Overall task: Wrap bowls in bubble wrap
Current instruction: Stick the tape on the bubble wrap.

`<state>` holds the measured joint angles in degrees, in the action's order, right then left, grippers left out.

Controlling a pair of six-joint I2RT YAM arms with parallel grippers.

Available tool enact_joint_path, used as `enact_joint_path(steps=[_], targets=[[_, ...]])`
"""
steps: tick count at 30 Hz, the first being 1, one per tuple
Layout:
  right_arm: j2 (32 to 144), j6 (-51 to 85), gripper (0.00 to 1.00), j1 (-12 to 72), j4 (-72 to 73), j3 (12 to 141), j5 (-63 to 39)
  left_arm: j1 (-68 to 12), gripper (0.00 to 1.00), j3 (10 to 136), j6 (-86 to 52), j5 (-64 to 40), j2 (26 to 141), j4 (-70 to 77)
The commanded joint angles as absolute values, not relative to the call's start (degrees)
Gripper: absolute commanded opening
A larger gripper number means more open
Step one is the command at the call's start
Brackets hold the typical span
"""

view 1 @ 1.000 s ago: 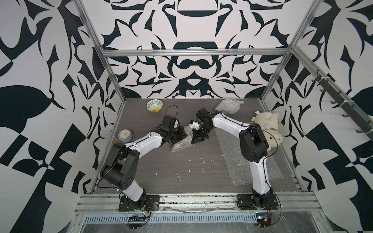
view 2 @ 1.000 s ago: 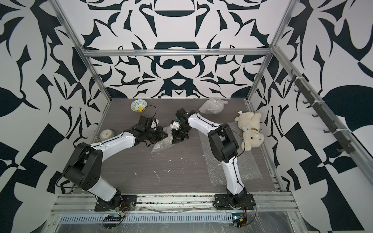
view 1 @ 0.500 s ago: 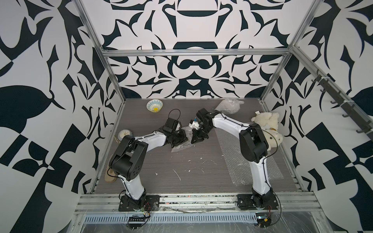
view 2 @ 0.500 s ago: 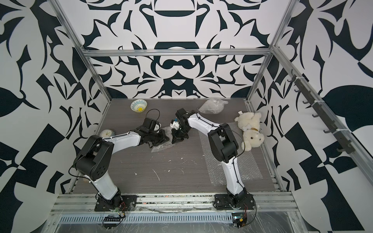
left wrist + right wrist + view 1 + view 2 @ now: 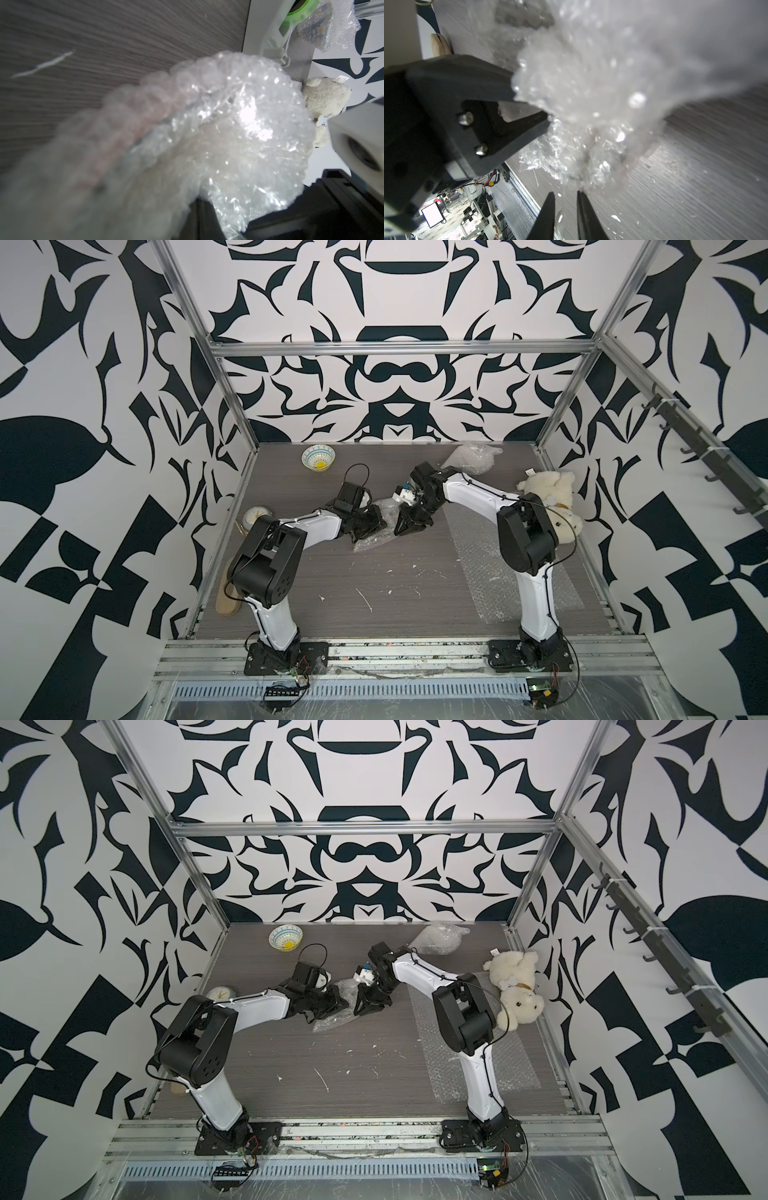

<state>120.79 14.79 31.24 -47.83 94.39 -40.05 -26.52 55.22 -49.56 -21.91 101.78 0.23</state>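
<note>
A crumpled bubble wrap bundle [image 5: 371, 540] [image 5: 332, 1016] lies mid-table between my two grippers. My left gripper [image 5: 377, 523] [image 5: 340, 1005] is shut on its edge; the wrap [image 5: 228, 135] fills the left wrist view, and a curved rim shows dimly through it. My right gripper [image 5: 409, 523] [image 5: 370, 1005] [image 5: 564, 200] stands at the bundle's other side, jaws slightly parted, with a thin strip of wrap [image 5: 581, 116] running between them. One bowl [image 5: 318, 457] [image 5: 286, 938], light blue and white with a yellow centre, sits bare at the back left.
Another wrap bundle [image 5: 471, 458] [image 5: 440, 940] lies at the back; a dark pattern shows through it [image 5: 315, 31]. A flat sheet [image 5: 498, 572] [image 5: 461, 1052] lies under the right arm. A teddy bear sits at the right, an alarm clock [image 5: 255, 516] at the left.
My right gripper's jaws have parted a little. My left arm's elbow has swung right and up while its gripper stays on the bundle.
</note>
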Motion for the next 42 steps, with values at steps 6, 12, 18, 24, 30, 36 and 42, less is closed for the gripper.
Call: enact_joint_path(steps=[6,12,18,24,30,36,42], targets=[[117.4,14.3,0.22,30.1,-48.1,92.5,-40.9,-26.2,0.0,54.5,-48.6,-20.3,103.2,-1.7],[117.3,14.4,0.03,29.9,-47.6,92.0,-42.1,-26.2,0.0,54.6,-48.5,-20.4,103.3,-1.9],[117.5,14.3,0.0,29.7,-46.8,90.2,-43.3,-26.2,0.0,54.6,-48.5,-20.3,103.2,-1.9],[119.2,15.2,0.0,29.0,-44.1,88.4,-44.5,-26.2,0.0,54.8,-48.4,-20.4,103.3,-2.0],[120.8,17.5,0.0,28.5,-37.3,87.7,-44.1,-26.3,0.0,55.0,-48.3,-20.2,103.3,-2.2],[120.3,22.2,0.0,28.4,-23.0,82.8,-45.8,-26.2,0.0,55.3,-48.3,-20.4,103.3,-2.4],[120.1,21.8,0.1,28.4,-17.7,81.2,-46.6,-26.2,0.0,55.8,-48.1,-20.9,104.1,-2.3]])
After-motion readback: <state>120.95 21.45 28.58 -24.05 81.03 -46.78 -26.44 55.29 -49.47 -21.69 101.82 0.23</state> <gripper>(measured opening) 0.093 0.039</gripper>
